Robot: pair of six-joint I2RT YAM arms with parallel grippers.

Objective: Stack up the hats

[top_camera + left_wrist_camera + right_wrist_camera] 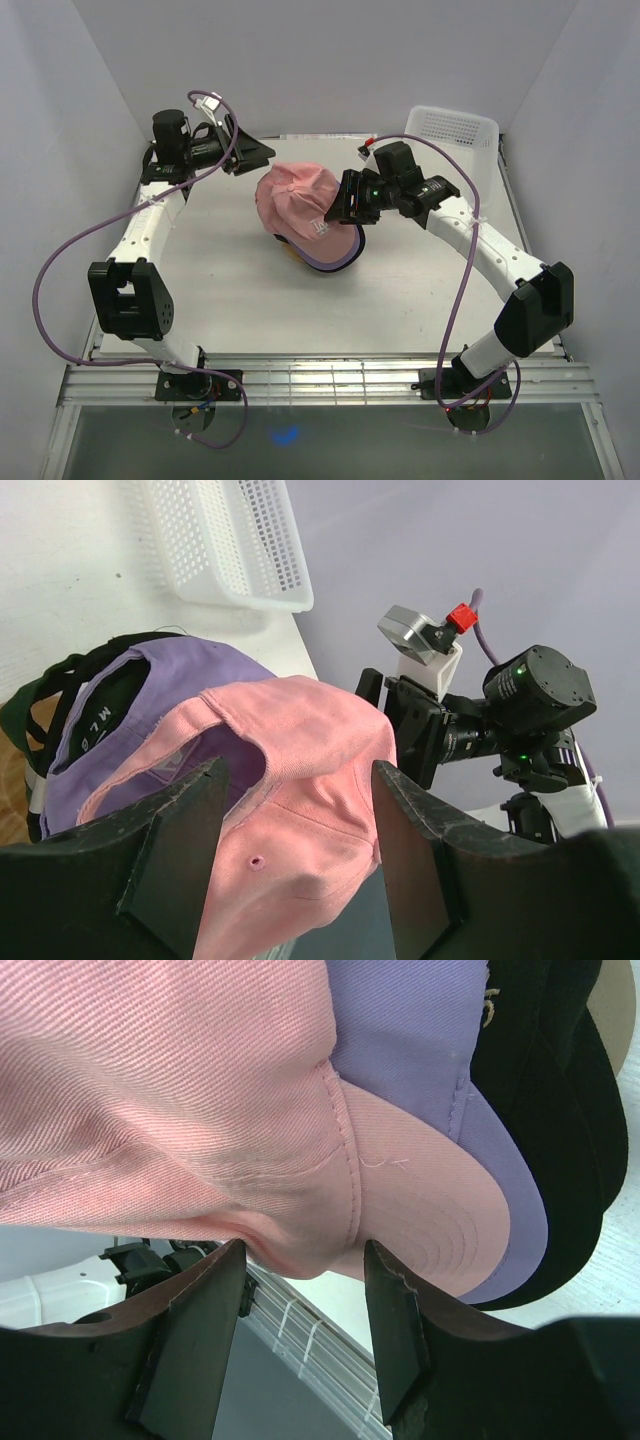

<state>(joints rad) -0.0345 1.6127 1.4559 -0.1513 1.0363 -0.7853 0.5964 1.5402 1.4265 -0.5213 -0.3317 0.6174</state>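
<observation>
A pink hat (295, 198) sits on top of the stack of hats in the middle of the table. Under it a lavender brim (338, 266) pokes out. In the right wrist view the pink hat (150, 1090) lies over the lavender (420, 1040), black (560, 1110) and tan (615, 1000) hats. My right gripper (340, 205) is open, with its fingertips against the pink hat's front where crown meets brim (300, 1250). My left gripper (252, 155) is open just behind the stack. Its view shows the pink (300, 780), lavender (150, 690) and dark green (25, 705) hats.
A white mesh basket (450, 127) stands at the back right corner; it also shows in the left wrist view (230, 540). White walls close in the table on the left, back and right. A slatted rail runs along the near edge (320, 378).
</observation>
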